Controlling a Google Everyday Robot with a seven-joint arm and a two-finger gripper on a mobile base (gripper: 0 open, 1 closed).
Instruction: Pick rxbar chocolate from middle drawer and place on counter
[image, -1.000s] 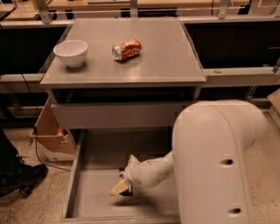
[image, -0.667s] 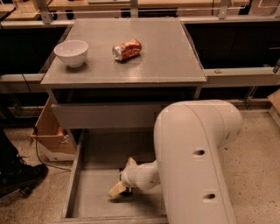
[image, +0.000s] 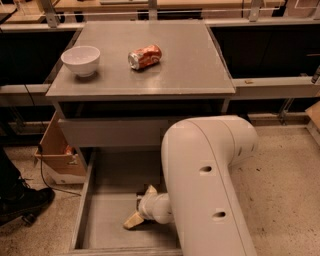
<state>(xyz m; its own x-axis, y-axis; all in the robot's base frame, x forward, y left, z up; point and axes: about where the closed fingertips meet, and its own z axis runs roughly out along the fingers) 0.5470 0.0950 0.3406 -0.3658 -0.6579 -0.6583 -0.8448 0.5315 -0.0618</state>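
I see the gripper (image: 140, 207) low inside the middle drawer (image: 110, 175); jaws' state I cannot tell.

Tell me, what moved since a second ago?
The robot's big white arm swung left in the picture, over the middle drawer. Its gripper stayed low in the drawer. The bowl and orange can on the counter stayed put.
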